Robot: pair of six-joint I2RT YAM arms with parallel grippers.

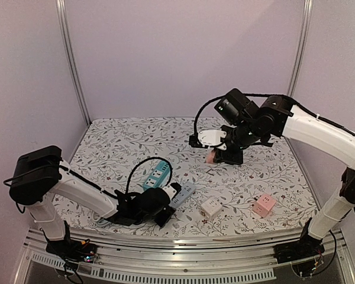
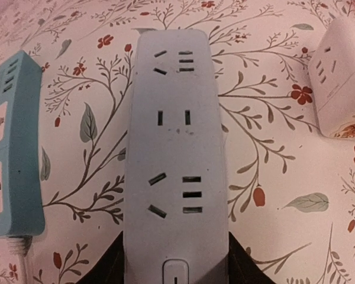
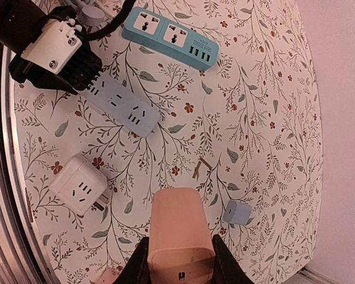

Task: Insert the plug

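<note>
- Two dark left fingers pressed against the long sides of the grey power strip at its button end. They pinched it low at the near edge of the table. The strip lay flat, sockets up.
- Just beside the strip, on its left and not touching it, lay a teal power strip.
- To its right, near the front edge, sat a white cube adapter. A pink cube adapter sat farther right, apart from the white one.
- Farther back, the right fingers were clamped on the peach-pink plug. They held it in the air over the middle of the table, well apart from the grey strip and its sockets.
- In the right wrist view, a small grey-blue cube lay on the table near the held plug.
- A white cloth printed with leaves, vines and small red flowers covered the table.
- Pale lilac walls closed the back, with a metal post at each rear corner.
</note>
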